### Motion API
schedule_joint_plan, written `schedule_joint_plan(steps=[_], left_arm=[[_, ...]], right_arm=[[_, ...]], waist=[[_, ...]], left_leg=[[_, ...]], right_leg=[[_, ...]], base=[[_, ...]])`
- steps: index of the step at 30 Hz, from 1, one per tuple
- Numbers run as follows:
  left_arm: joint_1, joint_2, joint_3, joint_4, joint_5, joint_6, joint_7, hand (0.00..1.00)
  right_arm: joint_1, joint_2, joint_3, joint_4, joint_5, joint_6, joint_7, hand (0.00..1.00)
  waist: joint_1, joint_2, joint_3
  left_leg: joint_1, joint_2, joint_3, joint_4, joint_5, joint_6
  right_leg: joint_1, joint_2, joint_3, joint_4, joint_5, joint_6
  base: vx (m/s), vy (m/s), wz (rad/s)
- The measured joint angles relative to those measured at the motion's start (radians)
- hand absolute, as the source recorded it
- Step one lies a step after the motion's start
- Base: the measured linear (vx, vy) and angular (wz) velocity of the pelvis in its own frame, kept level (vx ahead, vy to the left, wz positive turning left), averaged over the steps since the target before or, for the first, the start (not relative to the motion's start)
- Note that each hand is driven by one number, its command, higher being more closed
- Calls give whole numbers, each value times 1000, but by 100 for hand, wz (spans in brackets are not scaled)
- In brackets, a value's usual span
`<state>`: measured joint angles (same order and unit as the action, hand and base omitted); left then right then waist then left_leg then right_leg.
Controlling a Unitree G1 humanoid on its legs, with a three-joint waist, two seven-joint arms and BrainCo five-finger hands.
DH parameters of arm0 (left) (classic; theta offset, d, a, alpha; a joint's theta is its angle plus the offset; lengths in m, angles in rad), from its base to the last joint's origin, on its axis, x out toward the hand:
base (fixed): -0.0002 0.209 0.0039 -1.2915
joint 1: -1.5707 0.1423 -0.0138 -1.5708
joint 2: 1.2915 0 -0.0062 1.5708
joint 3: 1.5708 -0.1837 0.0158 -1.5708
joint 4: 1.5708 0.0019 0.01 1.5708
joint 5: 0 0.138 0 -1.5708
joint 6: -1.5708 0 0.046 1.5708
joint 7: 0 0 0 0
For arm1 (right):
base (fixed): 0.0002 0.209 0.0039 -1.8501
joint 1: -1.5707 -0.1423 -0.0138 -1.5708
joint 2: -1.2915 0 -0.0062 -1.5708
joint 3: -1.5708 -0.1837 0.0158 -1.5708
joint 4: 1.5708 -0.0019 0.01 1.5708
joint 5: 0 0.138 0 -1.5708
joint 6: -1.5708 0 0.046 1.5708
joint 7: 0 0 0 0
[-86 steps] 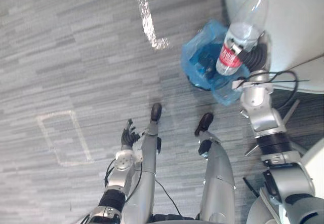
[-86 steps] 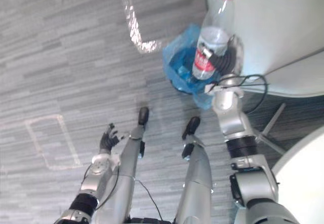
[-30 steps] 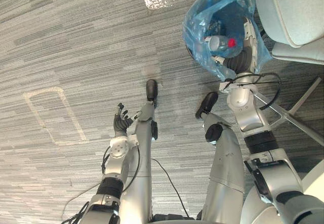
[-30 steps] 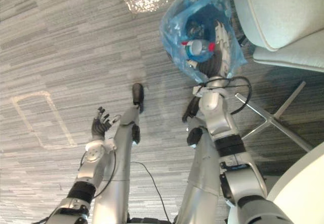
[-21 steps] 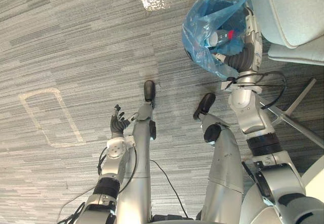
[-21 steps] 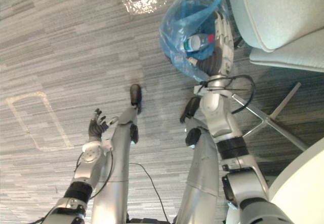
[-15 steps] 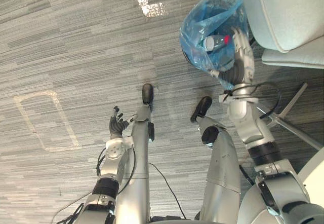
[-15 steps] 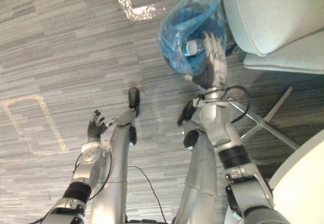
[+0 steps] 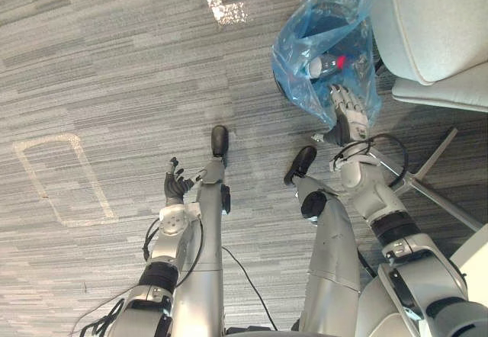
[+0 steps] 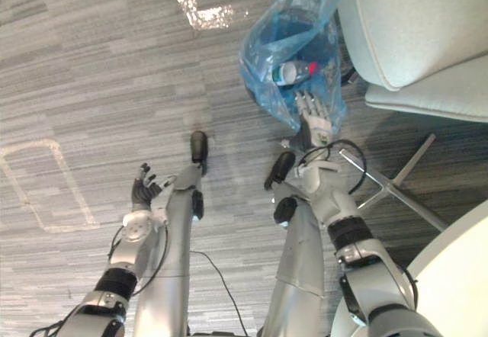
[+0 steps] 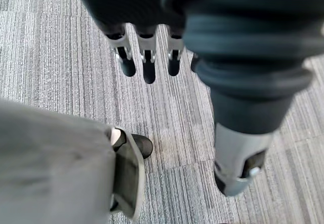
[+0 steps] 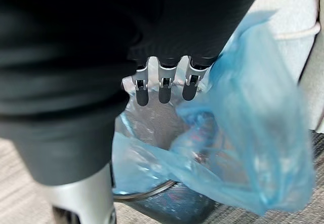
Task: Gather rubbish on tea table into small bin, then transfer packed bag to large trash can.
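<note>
A small dark bin lined with a blue plastic bag (image 9: 320,43) stands on the carpet beside an armchair. A clear plastic bottle with a red cap (image 9: 325,64) lies inside the bag. My right hand (image 9: 348,117) hovers just on my side of the bin, its fingers (image 12: 161,88) straight and empty above the bag's (image 12: 248,138) mouth. The bin's dark rim (image 12: 162,196) shows under the plastic. My left hand (image 9: 175,187) hangs low on the left over bare carpet, fingers (image 11: 147,62) relaxed, holding nothing.
A pale upholstered armchair (image 9: 435,24) with slanted metal legs (image 9: 431,192) crowds the bin on the right. A white table edge (image 9: 479,255) sits at the lower right. Tape marks (image 9: 57,177) lie on the grey carpet to the left.
My right hand has drawn back out of the blue bag toward me, leaving the bottle inside. The left hand has stayed low at the left.
</note>
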<state>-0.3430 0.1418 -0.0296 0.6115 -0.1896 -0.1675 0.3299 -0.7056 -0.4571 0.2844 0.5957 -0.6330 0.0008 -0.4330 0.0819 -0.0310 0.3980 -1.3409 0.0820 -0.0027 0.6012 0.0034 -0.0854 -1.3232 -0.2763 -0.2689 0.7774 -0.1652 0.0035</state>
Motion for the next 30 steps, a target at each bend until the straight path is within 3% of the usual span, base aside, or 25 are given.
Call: schedule_joint_plan(steps=[9, 10, 23, 30], left_arm=[[-23, 4, 1, 12, -14, 0, 18, 0], [-27, 4, 0, 14, -21, 0, 18, 0], [-29, -4, 1, 8, -51, -1, 16, 0], [-29, -8, 13, 4, -50, 6, 12, 0]], right_arm=[[-84, 6, 2, 88, 3, 43, 0, 0], [-96, 8, 1, 100, 4, 51, 0, 100], [-152, 25, -11, 120, 64, 58, 0, 100], [-78, 27, -51, -43, 88, 47, -2, 100]], waist=[[3, 0, 0], [4, 0, 0], [9, 0, 0], [12, 0, 0]], left_leg=[[-19, 6, 7, 4, -1, 2], [-19, 6, 7, -2, -2, 2], [-19, -2, -8, -16, 8, -11], [-18, 5, -10, 25, 0, -6]], right_leg=[[-21, 1, 0, 2, 0, 0], [-21, 1, 0, 1, 0, 1], [-23, -2, -7, 15, -11, 0], [-13, 0, -6, 36, -20, 3]], base=[[-25, -5, -1], [-31, -6, 1], [-18, -13, 5], [-28, -7, -4]])
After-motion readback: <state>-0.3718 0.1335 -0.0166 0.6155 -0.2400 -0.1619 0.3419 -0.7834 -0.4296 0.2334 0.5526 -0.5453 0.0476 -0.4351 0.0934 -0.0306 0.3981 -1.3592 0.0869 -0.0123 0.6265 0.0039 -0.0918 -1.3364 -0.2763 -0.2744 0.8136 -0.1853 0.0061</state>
